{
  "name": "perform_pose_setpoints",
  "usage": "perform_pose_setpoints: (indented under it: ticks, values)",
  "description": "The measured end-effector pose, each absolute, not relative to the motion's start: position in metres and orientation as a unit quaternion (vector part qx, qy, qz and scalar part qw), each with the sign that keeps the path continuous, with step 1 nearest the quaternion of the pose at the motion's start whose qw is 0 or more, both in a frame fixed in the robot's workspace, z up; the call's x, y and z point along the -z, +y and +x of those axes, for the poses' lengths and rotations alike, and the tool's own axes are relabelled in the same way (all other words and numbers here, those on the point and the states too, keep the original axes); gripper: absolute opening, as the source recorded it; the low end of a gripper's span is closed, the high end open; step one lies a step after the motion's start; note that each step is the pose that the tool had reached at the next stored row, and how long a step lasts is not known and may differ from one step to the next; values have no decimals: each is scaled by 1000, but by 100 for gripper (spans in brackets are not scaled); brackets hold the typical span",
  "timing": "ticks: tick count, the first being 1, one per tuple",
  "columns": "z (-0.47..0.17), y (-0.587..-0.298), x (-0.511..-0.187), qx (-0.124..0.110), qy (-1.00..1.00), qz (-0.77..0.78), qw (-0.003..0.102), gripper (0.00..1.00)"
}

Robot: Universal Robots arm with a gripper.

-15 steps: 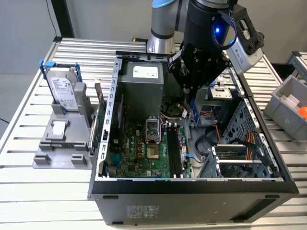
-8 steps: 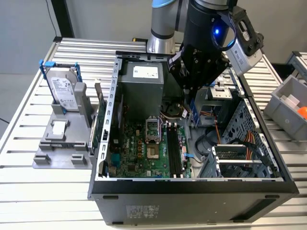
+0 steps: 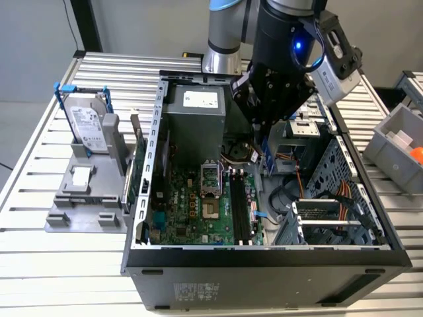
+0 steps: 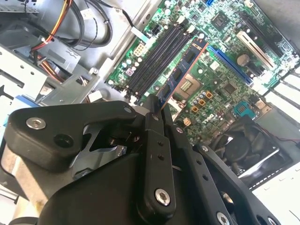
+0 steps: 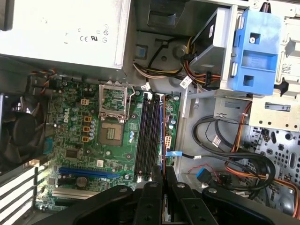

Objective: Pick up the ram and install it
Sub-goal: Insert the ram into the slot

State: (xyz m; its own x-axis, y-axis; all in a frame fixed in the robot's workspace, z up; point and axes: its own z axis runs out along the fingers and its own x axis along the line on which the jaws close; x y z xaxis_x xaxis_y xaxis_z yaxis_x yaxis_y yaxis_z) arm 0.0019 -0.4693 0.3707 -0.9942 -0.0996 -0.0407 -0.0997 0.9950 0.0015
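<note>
Item: RAM stick [image 4: 180,70], pinched edge-on between my fingers [image 4: 157,154] and projecting straight out from my gripper [image 4: 156,112]. Location: held over the black DIMM slots [image 4: 152,58] of the motherboard [image 3: 192,205], lower centre of the exterior view, inside the open computer case [image 3: 264,256].

Print shows in several places, though little can be read out. The power supply [image 3: 195,115] bears a white label. The hard drive [image 3: 86,122], standing in its grey holder on the table [image 3: 39,277], has a large label across its face. The motherboard [image 5: 75,122] carries white lettering (beside the fan). A grey sticker sits on the case front [image 3: 195,290]. What may be a sticker on the ram [image 4: 180,75], clamped in the end effector [image 4: 157,115], is too small to tell.
</note>
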Motion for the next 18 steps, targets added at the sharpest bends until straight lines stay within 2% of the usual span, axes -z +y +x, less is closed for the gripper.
perform_pose_setpoints:
  ticks: [18]
  values:
    - [2,-469,-365,-2,999,-50,20,0]
